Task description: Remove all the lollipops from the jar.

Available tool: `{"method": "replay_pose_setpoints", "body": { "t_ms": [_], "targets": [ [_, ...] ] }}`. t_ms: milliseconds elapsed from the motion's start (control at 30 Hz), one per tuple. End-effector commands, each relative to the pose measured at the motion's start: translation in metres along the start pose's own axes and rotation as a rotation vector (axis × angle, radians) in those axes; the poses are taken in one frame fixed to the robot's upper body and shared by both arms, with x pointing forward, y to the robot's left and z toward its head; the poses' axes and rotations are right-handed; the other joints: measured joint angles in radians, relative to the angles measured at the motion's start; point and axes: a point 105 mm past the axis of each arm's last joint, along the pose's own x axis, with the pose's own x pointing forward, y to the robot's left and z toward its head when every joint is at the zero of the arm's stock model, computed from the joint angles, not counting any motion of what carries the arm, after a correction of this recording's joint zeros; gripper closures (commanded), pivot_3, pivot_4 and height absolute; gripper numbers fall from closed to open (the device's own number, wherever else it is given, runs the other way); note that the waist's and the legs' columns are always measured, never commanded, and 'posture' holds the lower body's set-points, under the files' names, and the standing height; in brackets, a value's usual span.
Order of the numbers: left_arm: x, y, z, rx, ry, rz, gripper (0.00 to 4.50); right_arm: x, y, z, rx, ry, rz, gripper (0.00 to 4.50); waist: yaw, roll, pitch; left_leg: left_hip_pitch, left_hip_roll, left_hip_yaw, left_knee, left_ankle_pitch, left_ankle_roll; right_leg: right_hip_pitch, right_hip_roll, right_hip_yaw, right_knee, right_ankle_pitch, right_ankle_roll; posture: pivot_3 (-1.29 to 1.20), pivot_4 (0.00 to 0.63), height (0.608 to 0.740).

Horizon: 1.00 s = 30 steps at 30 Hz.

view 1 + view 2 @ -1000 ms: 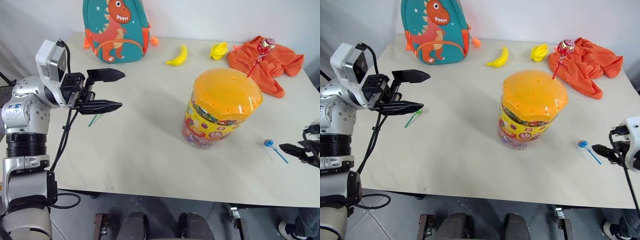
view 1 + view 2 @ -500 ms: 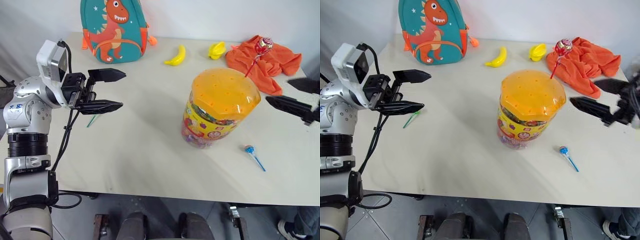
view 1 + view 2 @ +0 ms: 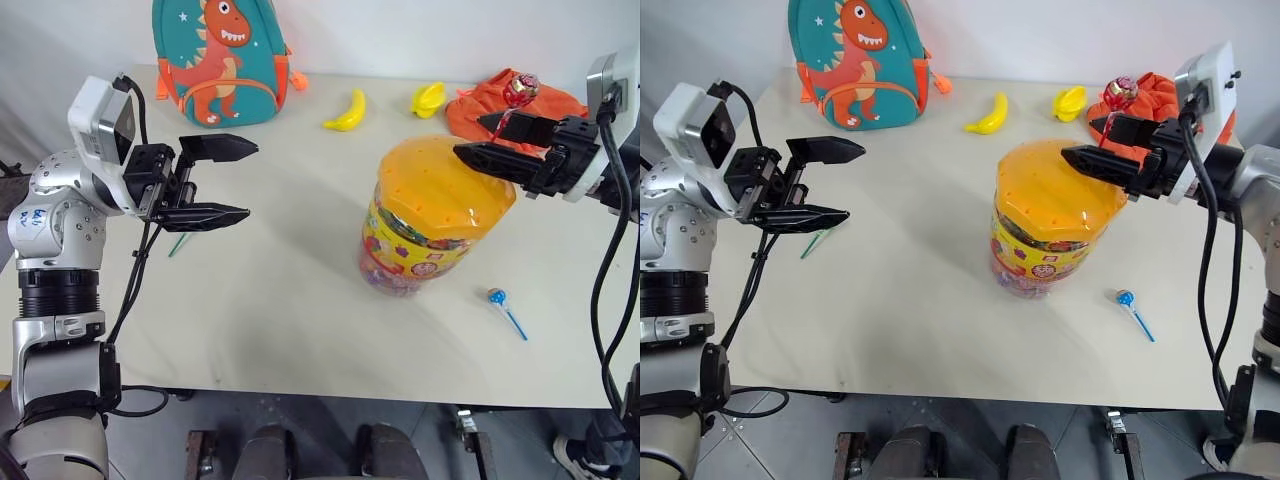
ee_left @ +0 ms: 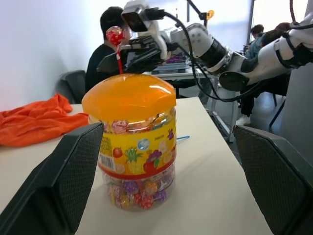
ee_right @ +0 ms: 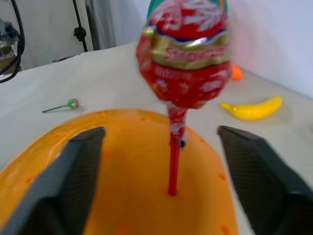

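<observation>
Orange and domed, the jar's lid is dotted with small holes and caps a clear plastic jar wrapped in a yellow cartoon label, with colourful candy packed at its base. The jar stands upright near the middle of the pale table. One red lollipop remains in it: its thin red stick rises from a hole at the back of the lid, nearly upright, with the glossy crinkled red wrapper on top. The right gripper sits level over the lid, its black fingers spread on either side of the stick, not touching it. A blue lollipop lies flat on the table beside the jar, and a green lollipop lies well apart, below the left gripper, whose jaws stand wide apart and empty.
</observation>
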Motion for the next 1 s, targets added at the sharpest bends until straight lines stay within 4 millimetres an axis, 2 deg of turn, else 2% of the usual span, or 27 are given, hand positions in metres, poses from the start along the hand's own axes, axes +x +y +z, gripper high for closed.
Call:
{"method": "replay_pose_setpoints", "body": {
  "t_ms": [33,267,467,667,700,800,900,1000],
  "targets": [
    [-0.005,-0.007,0.011,0.043,-0.007,-0.02,0.0,-0.001,-0.001,0.015,-0.048,-0.049,-0.012,1.94,-0.001,0.0,0.0,0.0,0.0,0.0,0.0,0.0,0.0,0.0,0.0,0.0,0.0,0.0,0.0,0.0,0.15,0.74],
    [-0.007,-0.006,0.011,0.041,-0.004,-0.016,0.0,-0.003,-0.004,0.024,-0.072,-0.07,-0.028,4.38,0.002,0.0,0.0,0.0,0.0,0.0,0.0,0.0,0.0,0.0,0.0,0.0,0.0,0.0,0.0,0.0,0.15,0.74],
    [-0.008,-0.003,0.011,0.039,0.002,-0.012,0.0,-0.01,-0.008,0.055,-0.147,-0.133,-0.071,4.48,-0.001,0.0,0.0,0.0,0.0,0.0,0.0,0.0,0.0,-0.001,0.0,0.0,0.0,0.0,0.0,0.0,0.15,0.74],
    [-0.012,-0.003,0.01,0.032,0.018,0.009,0.0,-0.028,-0.029,0.082,-0.204,-0.164,-0.231,4.48,0.002,0.0,0.0,0.0,0.0,0.0,-0.001,0.0,0.0,-0.001,0.0,0.0,0.0,0.0,0.0,0.0,0.15,0.74],
    [-0.013,-0.003,0.009,0.029,0.023,0.018,0.0,-0.036,-0.039,0.078,-0.203,-0.123,-0.289,4.48,0.003,0.0,0.0,0.0,0.0,0.0,-0.001,0.0,0.0,-0.001,0.0,0.0,0.0,0.0,0.0,0.0,0.15,0.74],
    [-0.016,-0.003,0.007,0.022,0.042,0.043,0.0,-0.058,-0.067,0.046,-0.19,0.087,-0.445,4.48,0.005,0.0,0.0,0.0,0.0,-0.001,-0.002,0.0,0.0,-0.001,0.0,0.001,0.0,0.0,0.0,0.0,0.15,0.74],
    [-0.018,-0.005,0.005,0.015,0.048,0.047,0.0,-0.096,-0.1,-0.011,-0.091,0.335,-0.635,4.48,0.003,0.0,0.0,0.0,-0.001,0.0,-0.002,0.0,0.0,0.0,-0.001,0.001,0.0,0.0,0.0,0.0,0.15,0.74],
    [-0.019,-0.005,0.003,0.01,0.055,0.058,0.0,-0.132,-0.113,-0.058,-0.024,0.522,-0.744,4.48,0.002,0.0,0.0,0.0,-0.001,0.001,-0.003,0.0,0.0,-0.001,-0.001,0.001,0.0,0.0,0.0,0.0,0.15,0.74]
  ]
}}
